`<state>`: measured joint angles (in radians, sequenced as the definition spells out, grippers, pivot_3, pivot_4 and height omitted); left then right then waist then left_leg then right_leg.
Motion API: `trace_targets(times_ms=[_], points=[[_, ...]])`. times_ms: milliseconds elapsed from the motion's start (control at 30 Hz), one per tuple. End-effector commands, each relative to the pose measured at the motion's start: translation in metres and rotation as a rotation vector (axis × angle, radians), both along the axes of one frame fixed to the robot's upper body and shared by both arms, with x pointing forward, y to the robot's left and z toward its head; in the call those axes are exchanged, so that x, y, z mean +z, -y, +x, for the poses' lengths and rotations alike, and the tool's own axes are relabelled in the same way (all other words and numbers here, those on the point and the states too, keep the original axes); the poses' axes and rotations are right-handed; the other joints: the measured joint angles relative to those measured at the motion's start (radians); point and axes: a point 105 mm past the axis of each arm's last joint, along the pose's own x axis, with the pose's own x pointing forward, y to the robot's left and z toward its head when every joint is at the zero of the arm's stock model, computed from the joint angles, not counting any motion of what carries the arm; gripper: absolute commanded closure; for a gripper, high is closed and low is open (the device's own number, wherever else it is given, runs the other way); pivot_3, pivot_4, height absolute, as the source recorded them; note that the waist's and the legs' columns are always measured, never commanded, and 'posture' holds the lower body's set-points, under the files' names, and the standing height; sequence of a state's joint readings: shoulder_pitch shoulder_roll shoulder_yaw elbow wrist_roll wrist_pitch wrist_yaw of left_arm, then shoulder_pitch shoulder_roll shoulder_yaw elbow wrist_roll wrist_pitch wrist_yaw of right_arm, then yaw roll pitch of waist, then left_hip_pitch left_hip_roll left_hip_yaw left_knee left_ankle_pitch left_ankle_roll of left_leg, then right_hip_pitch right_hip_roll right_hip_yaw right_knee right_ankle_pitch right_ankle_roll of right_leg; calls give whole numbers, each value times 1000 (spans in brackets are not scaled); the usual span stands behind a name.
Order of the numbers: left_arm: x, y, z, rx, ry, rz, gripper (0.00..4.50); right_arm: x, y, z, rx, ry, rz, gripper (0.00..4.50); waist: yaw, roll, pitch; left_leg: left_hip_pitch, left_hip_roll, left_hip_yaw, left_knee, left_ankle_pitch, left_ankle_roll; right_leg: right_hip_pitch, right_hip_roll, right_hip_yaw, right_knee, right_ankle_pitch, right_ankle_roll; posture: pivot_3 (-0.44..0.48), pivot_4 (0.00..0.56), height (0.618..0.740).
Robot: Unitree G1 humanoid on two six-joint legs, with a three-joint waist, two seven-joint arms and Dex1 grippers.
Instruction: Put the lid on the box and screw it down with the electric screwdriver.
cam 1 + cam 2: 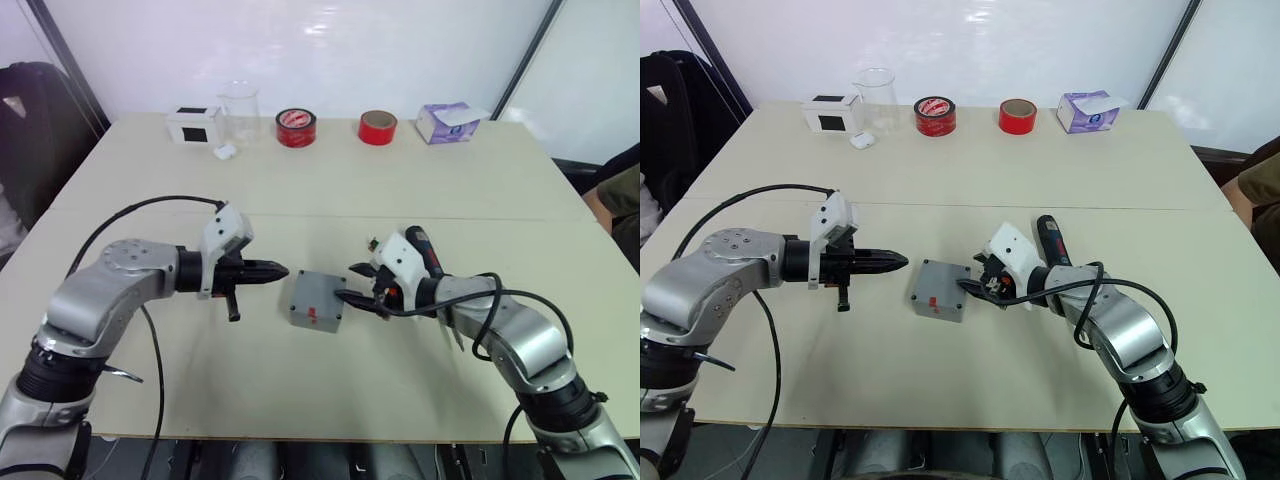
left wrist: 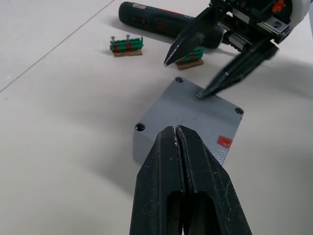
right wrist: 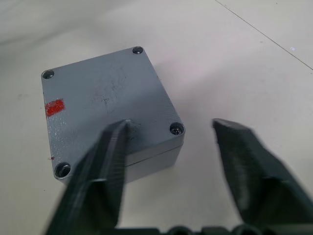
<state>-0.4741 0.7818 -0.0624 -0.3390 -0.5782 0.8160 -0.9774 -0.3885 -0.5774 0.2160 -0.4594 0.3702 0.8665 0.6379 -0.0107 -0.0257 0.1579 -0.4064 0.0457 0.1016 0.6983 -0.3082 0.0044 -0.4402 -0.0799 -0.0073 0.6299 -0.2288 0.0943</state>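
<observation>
Counter (image 1: 330, 190): pale beige, with a seam running across its middle.

Box (image 1: 317, 301): grey, square, at the counter's centre between the two grippers. Small red mark on the side facing the robot.

Lid (image 3: 105, 100): grey, seated on top of the box, edges flush. A dark screw hole at each of the four corners; a red patch near one edge.

Left gripper (image 1: 276, 271): fingers pressed together, nothing held. Tip points at the box from its left, just short of it and apart from it.

Right gripper (image 1: 356, 289): fingers spread, nothing held. It sits at the box's right edge; in the right wrist view one finger (image 3: 105, 161) overlaps the lid's near corner and the other lies past the box's side. Whether a fingertip touches the lid cannot be told.

Screwdriver (image 1: 424, 252): dark, cylindrical, with a red band, lying flat on the counter just behind the right gripper, untouched.

Two small green-and-red blocks (image 2: 126, 45): lying on the counter near the screwdriver, beyond the box.

Far edge of the counter, from the robot's left to right:
- white box with a black square (image 1: 194, 126)
- clear beaker (image 1: 240, 113), with a small white piece (image 1: 225, 151) before it
- red tape roll with printing (image 1: 296, 127)
- plain red tape roll (image 1: 377, 127)
- tissue pack (image 1: 448, 122)
</observation>
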Motion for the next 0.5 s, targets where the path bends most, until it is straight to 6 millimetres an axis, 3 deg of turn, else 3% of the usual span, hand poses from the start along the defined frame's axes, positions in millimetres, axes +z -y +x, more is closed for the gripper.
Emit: trace_targets(times_ms=[33,167,233,267,367,500], points=[[13,3,1,-11,69,-33,4500,21,8,4,-16,42,18,564,0,0,0,0,0,0,0,0,0,0,0,0,0,0,0,0,150,740],[27,14,10,44,227,-109,4500,59,29,8,-131,19,170,564,4,0,0,0,0,0,0,0,0,0,0,0,0,0,0,0,150,740],[35,24,5,0,174,-187,4500,72,44,7,-149,-17,165,16,4,0,0,0,0,0,0,0,0,0,0,0,0,2,2,0,150,740],[37,30,-2,-61,132,-203,4500,76,56,11,-189,-46,127,4,3,0,0,0,0,0,0,0,0,0,-1,0,0,2,3,0,150,740],[40,37,-15,-183,98,-174,4500,77,103,33,-455,-241,-4,4,-2,1,1,0,0,0,0,0,0,0,-1,0,0,1,0,0,150,740],[38,45,-18,-238,129,-126,4500,66,124,37,-526,-451,-125,4,-4,2,1,0,0,0,-1,0,0,0,0,0,-1,0,-1,0,150,740]])
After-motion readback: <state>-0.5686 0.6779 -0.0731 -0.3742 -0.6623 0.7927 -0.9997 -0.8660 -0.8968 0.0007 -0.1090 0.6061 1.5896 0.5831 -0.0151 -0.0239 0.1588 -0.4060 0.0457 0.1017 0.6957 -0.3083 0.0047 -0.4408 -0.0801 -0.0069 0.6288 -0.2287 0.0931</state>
